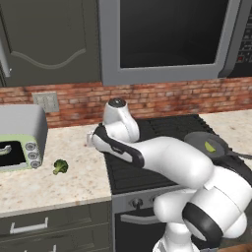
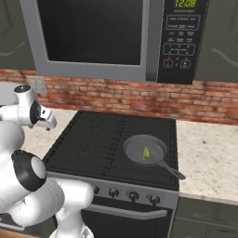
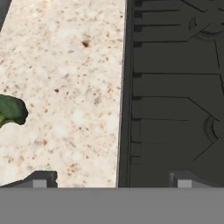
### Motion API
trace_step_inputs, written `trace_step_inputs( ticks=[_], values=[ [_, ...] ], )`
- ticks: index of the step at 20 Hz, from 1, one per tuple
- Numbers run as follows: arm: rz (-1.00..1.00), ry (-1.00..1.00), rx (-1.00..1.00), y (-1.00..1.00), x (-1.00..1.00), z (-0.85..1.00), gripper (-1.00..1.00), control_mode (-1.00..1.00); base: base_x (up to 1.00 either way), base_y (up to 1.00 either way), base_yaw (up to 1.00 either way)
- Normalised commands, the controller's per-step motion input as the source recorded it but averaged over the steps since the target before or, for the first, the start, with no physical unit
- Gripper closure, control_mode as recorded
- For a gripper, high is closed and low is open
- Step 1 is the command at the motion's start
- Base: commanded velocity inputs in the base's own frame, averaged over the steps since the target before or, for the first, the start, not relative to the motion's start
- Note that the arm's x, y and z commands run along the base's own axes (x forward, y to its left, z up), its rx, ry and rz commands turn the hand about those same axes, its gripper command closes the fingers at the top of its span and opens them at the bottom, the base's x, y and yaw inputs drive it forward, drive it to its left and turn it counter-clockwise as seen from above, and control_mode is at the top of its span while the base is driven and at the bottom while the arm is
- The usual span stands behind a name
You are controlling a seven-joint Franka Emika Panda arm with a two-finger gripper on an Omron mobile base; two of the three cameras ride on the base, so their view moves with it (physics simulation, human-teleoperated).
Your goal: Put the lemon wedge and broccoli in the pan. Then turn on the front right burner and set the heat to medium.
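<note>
Left base view – broccoli: you have the small dark-green bumpy broccoli floret (image 1: 60,167) lying alone on the speckled beige stone counter (image 1: 74,182), just right of the grey and pale-green toaster oven (image 1: 19,138) and well left of the black gas cooktop (image 1: 147,162).
Left base view – pan: the small round dark-grey frying pan (image 1: 206,143) sits at the cooktop's right side, and the tiny yellow-green lemon wedge (image 1: 209,146) lies inside it.
Left base view – arm: the white arm reaches left across the cooktop's left edge; its hand end hangs over the counter beside the stove, apart from the broccoli.
Right base view – pan: you see the pan (image 2: 145,151) on the front right burner (image 2: 153,148), its thin dark handle pointing toward the front right corner, with the lemon wedge (image 2: 146,152) near its middle.
Right base view – knobs: a row of round dark stove knobs (image 2: 133,195) runs along the front panel below the burners.
Hand view – gripper: the gripper (image 3: 111,179) looks down on the seam between counter and cooktop; the two tips stand wide apart with nothing between them.
Hand view – broccoli: the broccoli (image 3: 11,110) shows at the left edge, well clear of the fingertips (image 3: 40,179).
</note>
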Motion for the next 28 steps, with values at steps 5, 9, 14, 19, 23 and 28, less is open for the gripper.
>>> trace_step_inputs(
  ticks=[5,9,14,19,23,28],
  values=[
    [0.06,-0.04,0.08,0.44,0.0,-0.28,-1.0,-1.0,0.0,0.0,0.0],
    [0.03,-0.04,0.14,0.49,0.03,-0.05,-1.0,-1.0,0.0,0.0,0.0],
    [0.02,0.02,0.05,0.51,0.03,0.0,-1.0,-1.0,0.0,0.0,0.0],
    [0.09,0.15,0.0,0.43,0.0,0.0,-1.0,-1.0,0.0,0.0,0.0],
    [0.11,0.15,0.0,0.39,0.0,0.0,-1.0,-1.0,0.0,0.0,0.0],
    [0.08,0.03,0.0,0.37,0.06,-0.12,-1.0,-1.0,0.0,0.0,0.0]
  ],
)
